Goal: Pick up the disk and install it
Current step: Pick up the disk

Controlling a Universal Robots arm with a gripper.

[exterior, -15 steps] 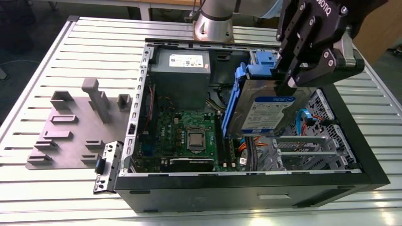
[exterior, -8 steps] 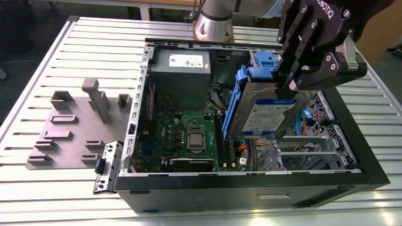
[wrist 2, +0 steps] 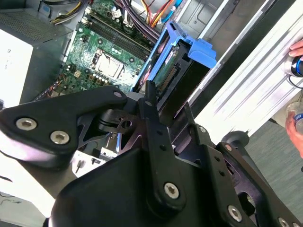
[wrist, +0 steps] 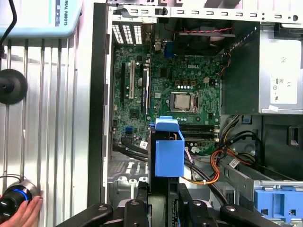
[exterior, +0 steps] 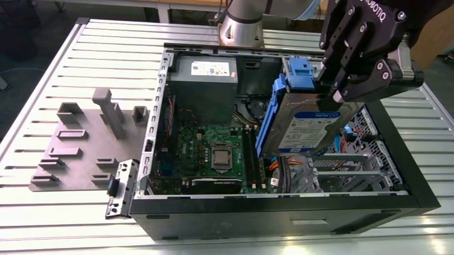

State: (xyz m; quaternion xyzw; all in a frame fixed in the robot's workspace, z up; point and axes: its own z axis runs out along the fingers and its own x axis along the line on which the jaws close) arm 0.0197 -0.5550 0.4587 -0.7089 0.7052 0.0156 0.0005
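Note:
The disk [exterior: 307,125], a silver-grey drive with a white-and-blue label in a blue carrier, hangs tilted on edge above the open computer case [exterior: 284,204], on the exterior view's right side. Its blue end tab [exterior: 298,71] points up and away. My black gripper [exterior: 335,89] is shut on the disk's upper edge. In the first wrist view the carrier's blue end [wrist: 169,152] sticks out past my gripper [wrist: 161,201] over the motherboard [wrist: 175,90]. The second wrist view has the disk [wrist 2: 182,56] clamped between my fingers [wrist 2: 152,111].
Inside the case lie the motherboard [exterior: 212,154], a grey power-supply box [exterior: 206,79], loose cables [wrist: 213,165] and a blue-latched drive cage [wrist: 277,198]. A grey fixture plate [exterior: 85,143] lies on the slatted table at the exterior view's left. A person's hand [wrist: 21,213] rests on a knob.

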